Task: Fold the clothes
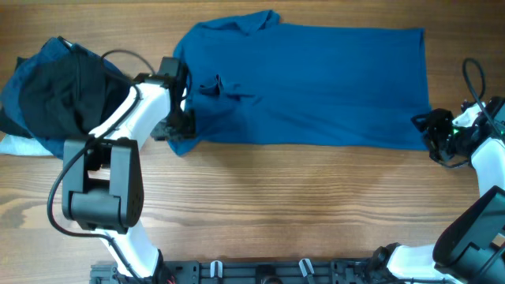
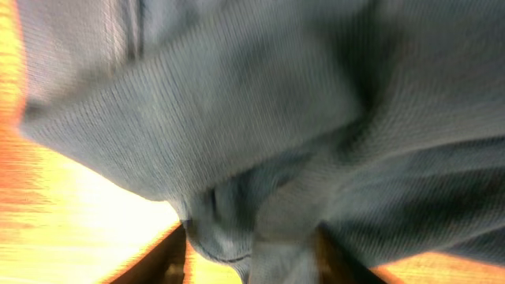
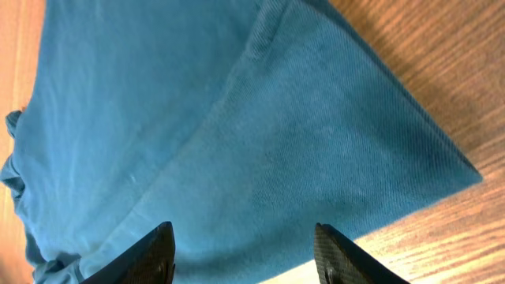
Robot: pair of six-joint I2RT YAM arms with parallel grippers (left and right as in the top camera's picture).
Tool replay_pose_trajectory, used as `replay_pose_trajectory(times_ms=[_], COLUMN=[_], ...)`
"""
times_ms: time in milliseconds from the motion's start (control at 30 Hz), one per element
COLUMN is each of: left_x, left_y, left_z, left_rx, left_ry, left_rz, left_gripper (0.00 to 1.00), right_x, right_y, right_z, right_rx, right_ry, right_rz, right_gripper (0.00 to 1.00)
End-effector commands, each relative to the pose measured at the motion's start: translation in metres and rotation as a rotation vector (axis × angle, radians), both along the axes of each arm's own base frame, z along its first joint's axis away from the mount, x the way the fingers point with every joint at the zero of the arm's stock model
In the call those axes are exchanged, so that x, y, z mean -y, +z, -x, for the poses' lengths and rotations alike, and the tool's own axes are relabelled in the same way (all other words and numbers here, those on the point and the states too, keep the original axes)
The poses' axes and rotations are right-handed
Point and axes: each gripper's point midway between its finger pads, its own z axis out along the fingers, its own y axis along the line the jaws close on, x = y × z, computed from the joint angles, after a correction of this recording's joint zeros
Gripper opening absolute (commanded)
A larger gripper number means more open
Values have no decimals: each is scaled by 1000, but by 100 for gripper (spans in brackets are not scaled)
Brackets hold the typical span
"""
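Note:
The mid-blue polo shirt lies spread flat across the far half of the table, with its collar and placket at the left. My left gripper is at the shirt's left edge. In the blurred left wrist view its fingers stand wide apart with a bunch of shirt fabric between them. My right gripper is at the shirt's near right corner. It is open, and its fingers straddle the corner's fabric just above it.
A heap of dark clothes, black over blue, lies at the far left behind the left arm, with a white item under its near edge. Bare wooden table fills the near half.

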Motion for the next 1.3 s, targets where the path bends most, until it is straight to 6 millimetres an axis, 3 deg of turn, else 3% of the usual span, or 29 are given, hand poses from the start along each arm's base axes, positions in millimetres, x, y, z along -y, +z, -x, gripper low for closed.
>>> replay_pose_trajectory(times_ms=[0, 33, 167, 267, 400, 467, 567, 633, 700, 767, 867, 1000, 1067, 1267], left_x=[3, -2, -24, -38, -39, -39, -37, -27, -17, -6, 11, 9, 7, 1], left_y=[0, 1, 1, 1, 1, 1, 1, 2, 4, 6, 11, 10, 9, 4], left_z=[6, 8, 11, 12, 11, 12, 12, 11, 12, 12, 11, 5, 2, -4], left_rx=[-15, -27, -42, -48, -47, -48, -49, -53, -60, -68, -65, -41, -24, 7], left_ry=[43, 56, 122, 171, 187, 187, 187, 189, 191, 193, 144, 137, 132, 92], left_rz=[71, 67, 61, 76, 99, 99, 112, 170, 228, 292, 397, 387, 370, 262], left_gripper=[15, 4, 4, 4, 4, 4, 4, 6, 21, 43, 54, 66, 62, 11], right_x=[13, 17, 26, 41, 49, 49, 54, 55, 61, 75, 70, 70, 70, 69], right_y=[7, 11, 15, -4, -31, -44, -65, -73, -80, -85, -83, -83, -83, -83], right_z=[-16, -21, -32, -26, -27, -25, -16, -12, -1, 13, 8, 8, 7, 8], right_rx=[69, 96, 149, 73, 27, -5, -80, -111, -176, -254, -232, -227, -226, -230], right_ry=[6, 5, 35, 18, 1, -5, -46, -67, -114, -182, -174, -168, -168, -167], right_rz=[60, 79, 150, 220, 228, 216, 211, 198, 221, 281, 253, 251, 251, 250], right_gripper=[57, 56, 53, 57, 60, 53, 31, 25, 22, 20, 15, 15, 16, 16])
